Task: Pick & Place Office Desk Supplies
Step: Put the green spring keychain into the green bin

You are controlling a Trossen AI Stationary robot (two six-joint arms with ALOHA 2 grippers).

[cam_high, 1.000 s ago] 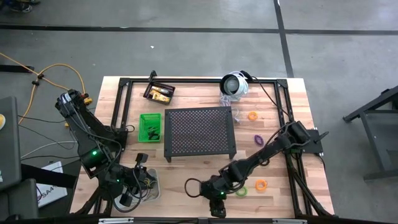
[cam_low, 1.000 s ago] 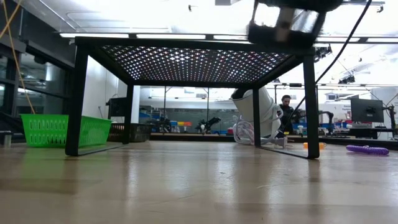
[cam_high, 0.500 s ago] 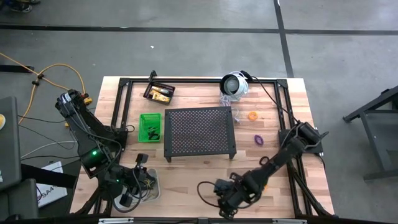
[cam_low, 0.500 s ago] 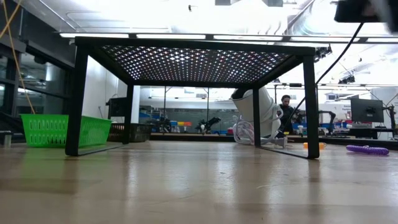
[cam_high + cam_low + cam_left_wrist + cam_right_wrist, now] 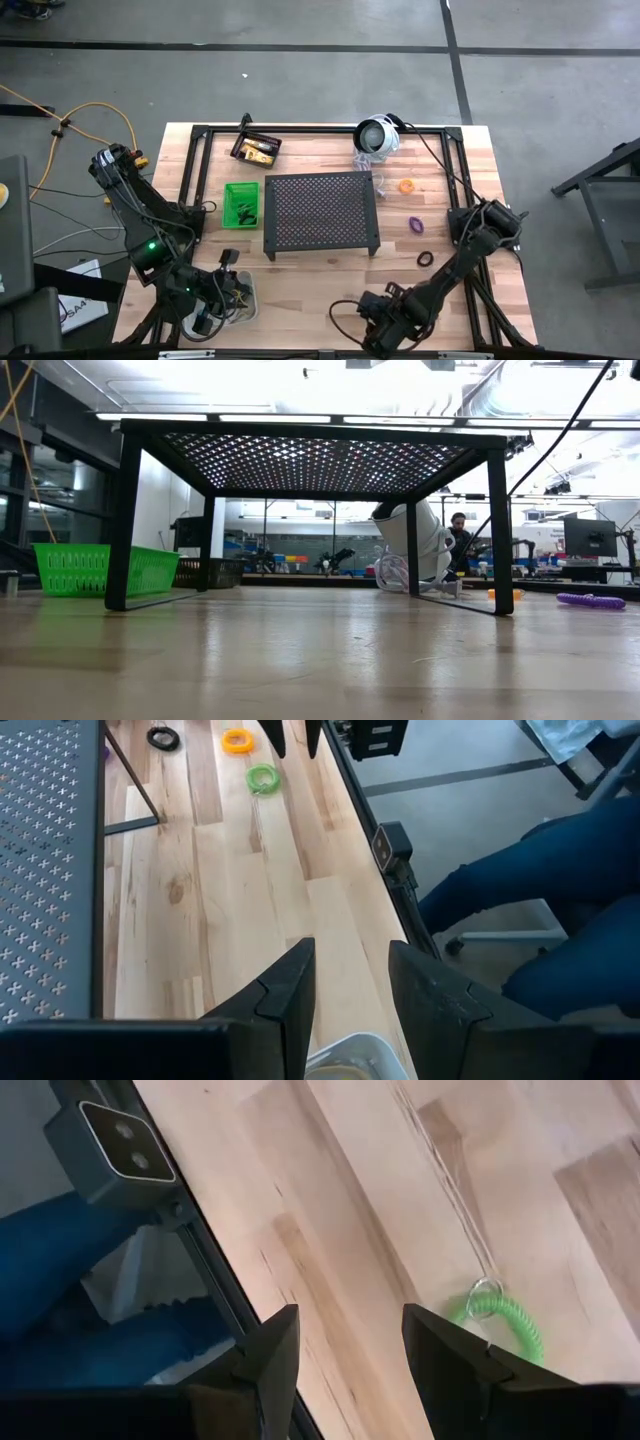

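Green coiled loop (image 5: 508, 1323) lies flat on the table at about 5 o'clock from the stand, springy plastic coil with a small metal ring (image 5: 483, 1292) on it. Orange loop (image 5: 238, 740) is just beside it and black loop (image 5: 425, 259) near, at 4 o'clock; none of them held.

Change: right gripper (image 5: 350, 1330) has swung from the table's front middle over toward 5 o'clock at the front edge and has left the low view. The arm no longer covers the black loop. Fingers spread, empty, green loop just ahead of them. Reads as lining up for the green loop, pick not started.

Left gripper (image 5: 350, 960) unchanged at 7 o'clock over the clear bin (image 5: 352, 1050), fingers apart, nothing between them.

Farther out:
- Purple loop (image 5: 415, 224) and another orange loop (image 5: 406, 186) at 3 o'clock.
- Green bin (image 5: 241, 203), mesh plastic, at 9 o'clock.
- Black bin (image 5: 256, 150) at 11 o'clock.
- Perforated metal stand (image 5: 320, 213) at centre.
- Table (image 5: 300, 275) is pale wood planks, smooth.
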